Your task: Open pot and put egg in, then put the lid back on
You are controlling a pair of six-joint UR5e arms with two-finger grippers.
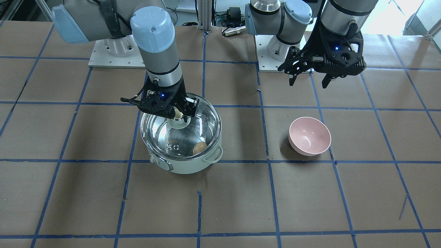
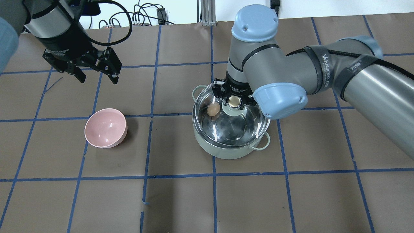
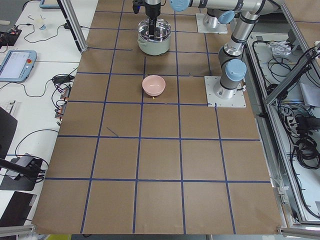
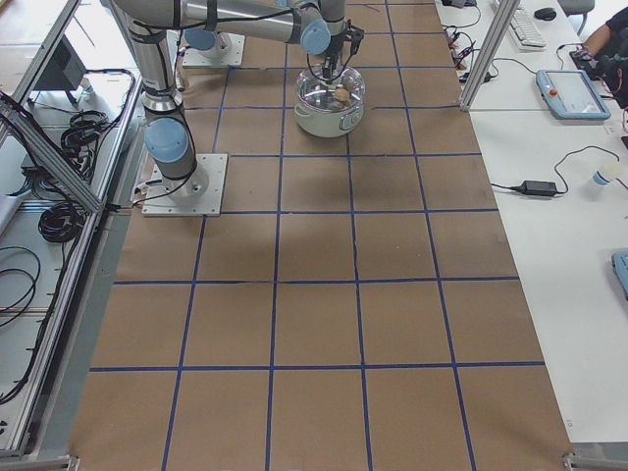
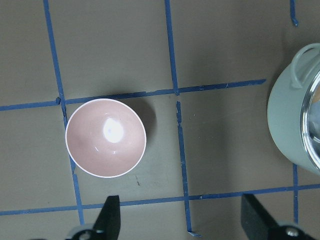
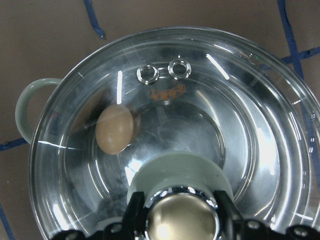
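Observation:
The pale mint-green pot (image 1: 186,167) stands on the table; it also shows in the overhead view (image 2: 226,152). The tan egg (image 1: 199,148) lies inside it, seen through the glass in the overhead view (image 2: 212,110) and the right wrist view (image 6: 115,129). The clear glass lid (image 1: 205,119) covers the pot's mouth; I cannot tell if it rests on the rim or hangs just above. My right gripper (image 2: 233,102) is shut on the lid's beige knob (image 6: 182,220). My left gripper (image 2: 98,80) is open and empty, high above the table beyond the pink bowl.
An empty pink bowl (image 2: 105,127) sits on the robot's left of the pot, about one grid square away; it shows under my left gripper (image 5: 182,215) in the left wrist view (image 5: 106,138). Blue tape lines grid the brown table.

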